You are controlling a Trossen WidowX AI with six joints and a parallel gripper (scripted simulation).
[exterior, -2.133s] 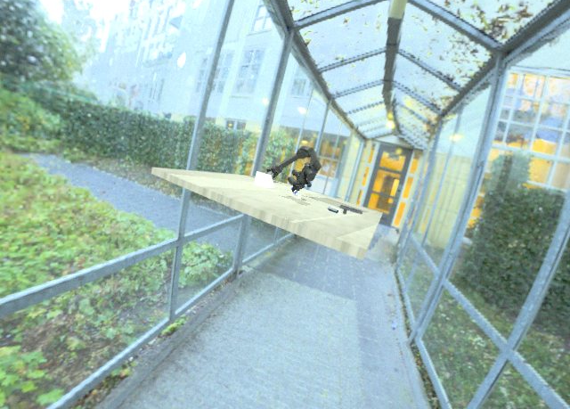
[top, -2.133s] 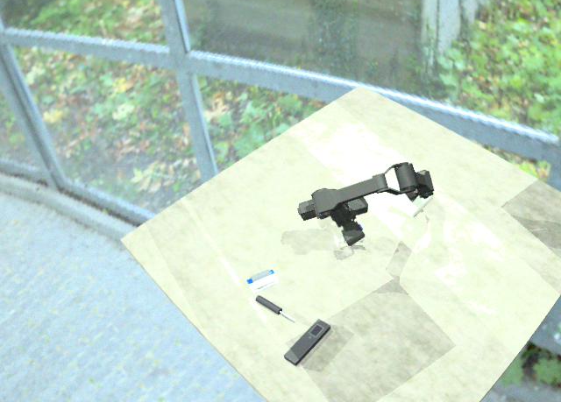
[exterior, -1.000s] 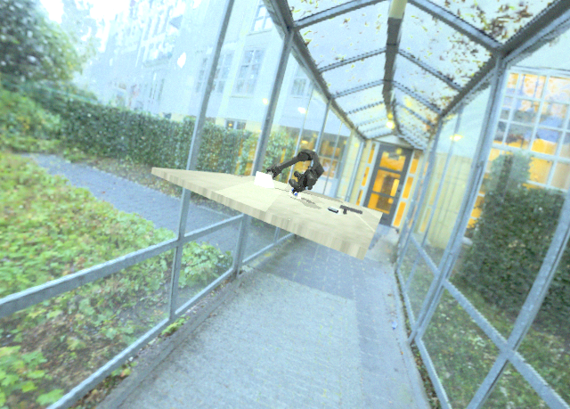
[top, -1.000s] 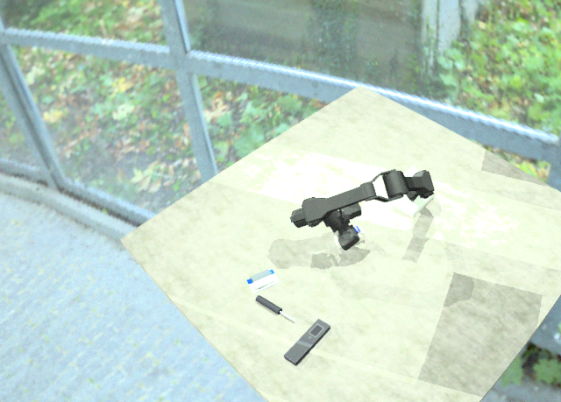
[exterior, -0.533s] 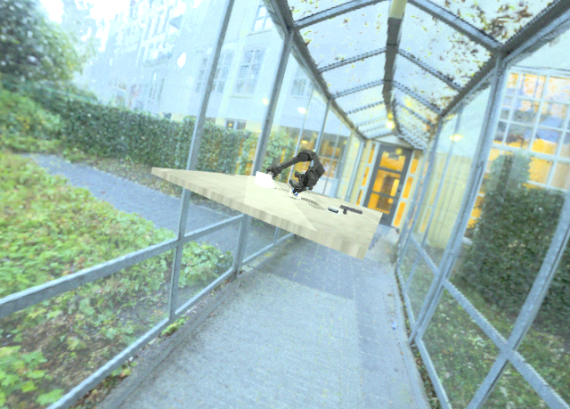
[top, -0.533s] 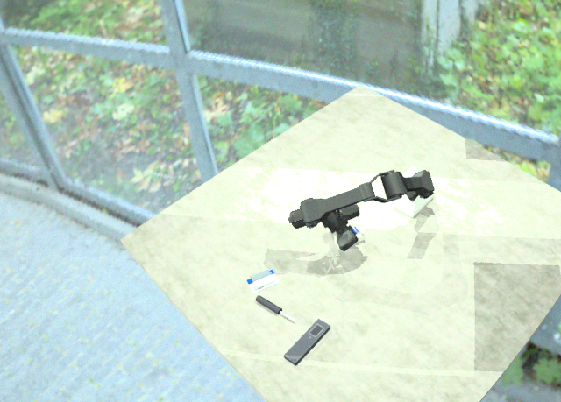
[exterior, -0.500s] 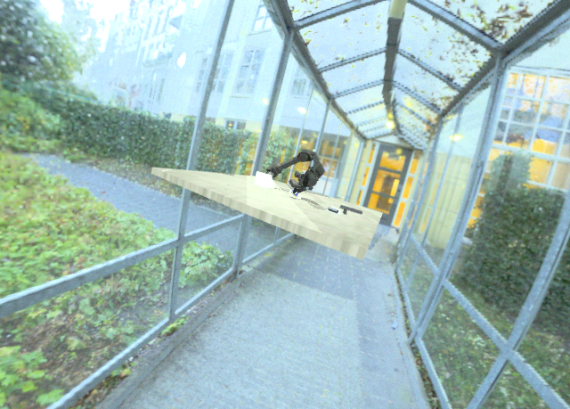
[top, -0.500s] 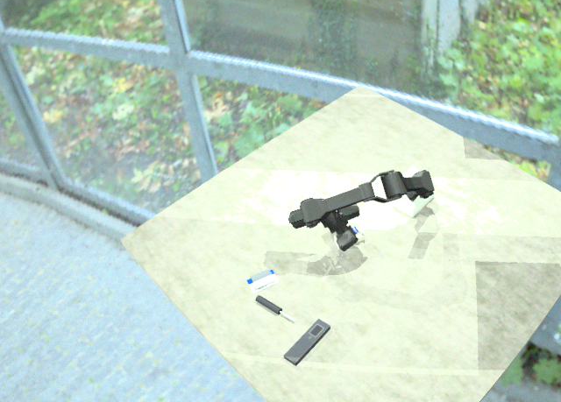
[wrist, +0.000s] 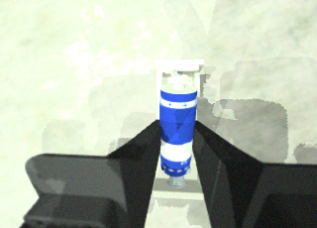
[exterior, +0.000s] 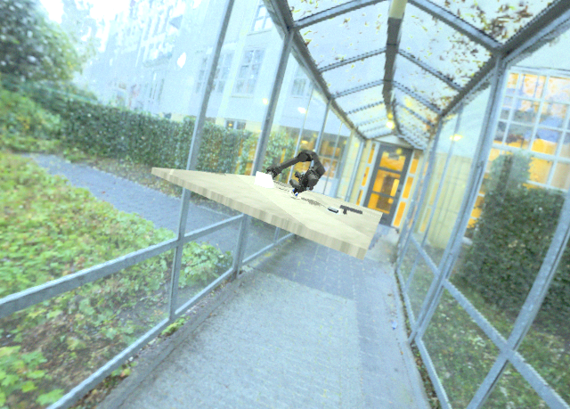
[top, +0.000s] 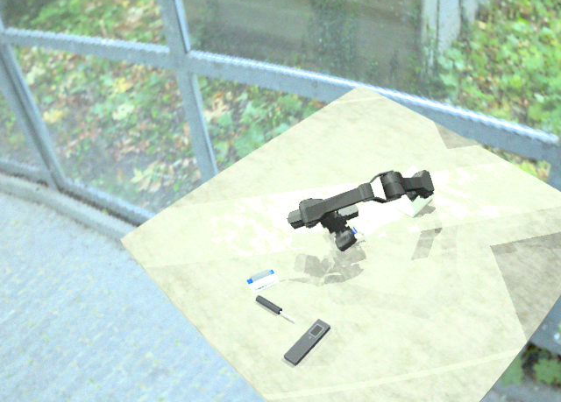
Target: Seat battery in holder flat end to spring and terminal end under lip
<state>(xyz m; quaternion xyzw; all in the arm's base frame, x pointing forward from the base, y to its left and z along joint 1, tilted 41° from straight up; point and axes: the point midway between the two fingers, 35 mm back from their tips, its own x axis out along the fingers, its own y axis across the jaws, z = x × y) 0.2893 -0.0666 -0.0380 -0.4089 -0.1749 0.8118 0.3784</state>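
In the wrist view my gripper (wrist: 176, 125) is shut on the blue and white battery (wrist: 176, 114), with a dark finger on each side of its middle. The battery lies lengthways along the white holder (wrist: 179, 65). Its near end sits right at the small spring (wrist: 176, 181) and its far end stops just short of the holder's far wall with the lip. That end is not under the lip. In the top view the gripper (top: 346, 239) points down at the table (top: 408, 343), and a bit of the blue battery (top: 352, 229) shows beside it. The gripper (exterior: 297, 191) also shows small in the exterior view.
A small blue and white box (top: 262, 278), a screwdriver (top: 272, 306) and a dark remote-like slab (top: 307, 342) lie near the table's front left edge. A white block (top: 419, 204) (exterior: 264, 179) sits by the arm's base. Glass walls and railings surround the table.
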